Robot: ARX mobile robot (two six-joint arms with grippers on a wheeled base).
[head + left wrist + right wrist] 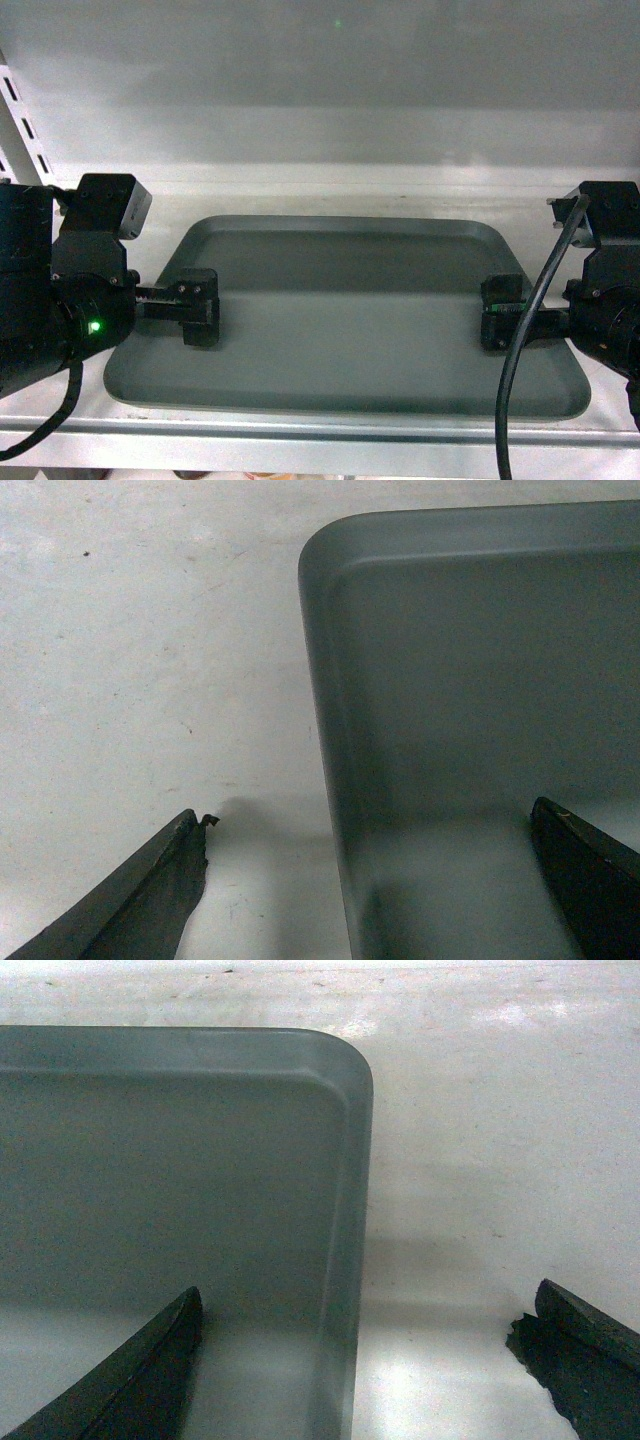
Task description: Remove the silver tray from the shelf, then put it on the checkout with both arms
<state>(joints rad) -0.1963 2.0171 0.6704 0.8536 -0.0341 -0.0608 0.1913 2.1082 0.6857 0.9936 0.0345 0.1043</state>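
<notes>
Shelf (pixel 330 180) fills the head view: pale board, grey back panel, slotted upright at far left, shiny front edge along the bottom. Silver tray (pixel 345 320) lies flat on the board, long side parallel to the front edge, near rim close behind that edge, not lifted as far as I can judge. Tray interior is bare, nothing in it. Checkout isn't in view. Both arms come in from the sides, one per short end, which makes sense for a tray too wide for a single grasp. Left gripper (pixel 370 880) straddles the tray's left rim: left wrist view shows one finger (pixel 150 900) outside over the shelf board and the other (pixel 590 880) inside over the tray floor, jaws wide apart, gripping nothing. Right gripper (pixel 360 1360) mirrors it on the right rim: one finger (pixel 130 1380) over the tray floor, one (pixel 580 1360) over the bare board, also spread wide, nothing held. Reads as pre-grasp: fingers staged either side of each rim so closing pinches the edge. Can't tell whether any fingertip is touching tray or shelf. Green light on the left arm's housing (pixel 95 326).
</notes>
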